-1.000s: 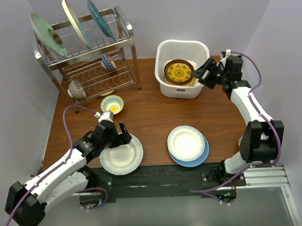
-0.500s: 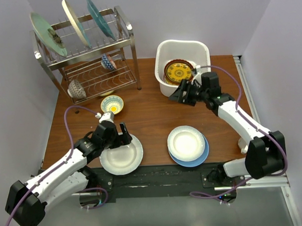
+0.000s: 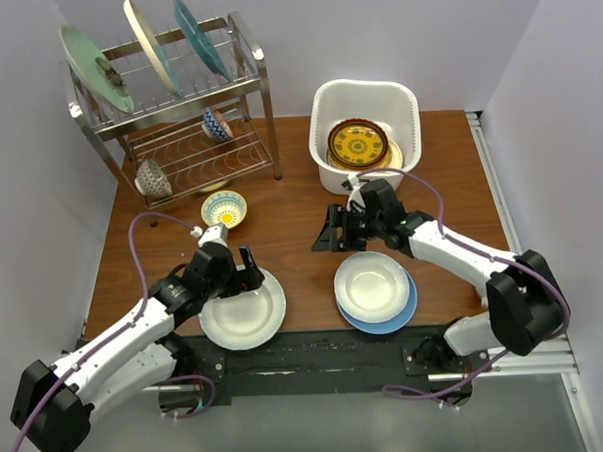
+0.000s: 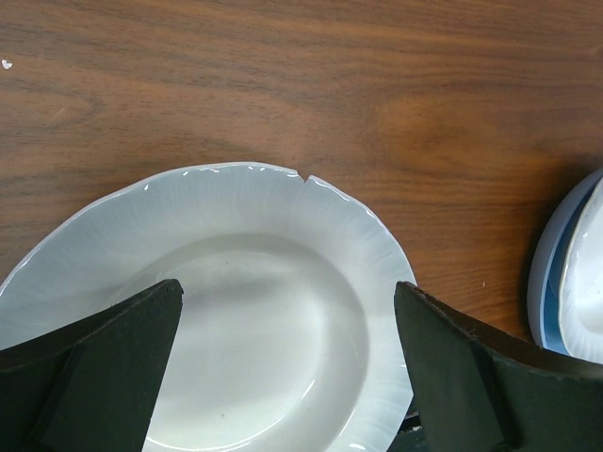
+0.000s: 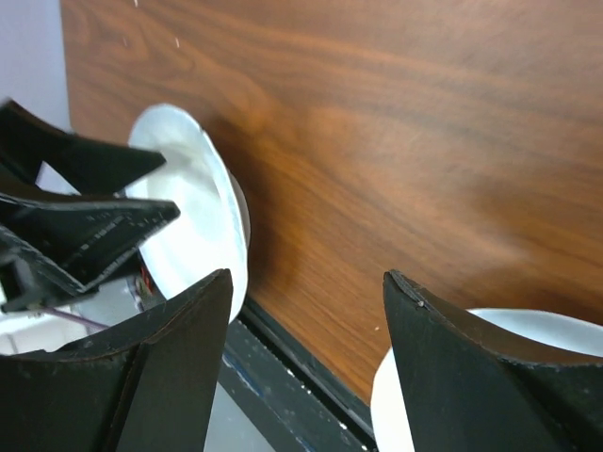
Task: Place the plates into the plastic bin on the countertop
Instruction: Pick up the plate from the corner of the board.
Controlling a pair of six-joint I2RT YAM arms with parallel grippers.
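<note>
Seen from above on a wood table (image 3: 291,221): at back left, a steel rack (image 3: 193,141) with three plates (image 3: 151,42) upright on its top tier. At back centre-right, the bin (image 3: 318,125), holding a brown plate (image 3: 357,143) resting on a yellow plate (image 3: 391,160). Near the front edge, well apart from the bin, a white plate (image 3: 247,313) at left and, at right, a second white plate (image 3: 372,285) stacked on a blue plate (image 3: 405,312). Over the far rim of the white plate at left, the left gripper (image 3: 244,274), fingers spread wide, gripping nothing. Between bin and stacked pair, the right gripper (image 3: 332,232), fingers parted and empty, above bare wood. Just in front of the rack, a small bowl (image 3: 224,207).
</note>
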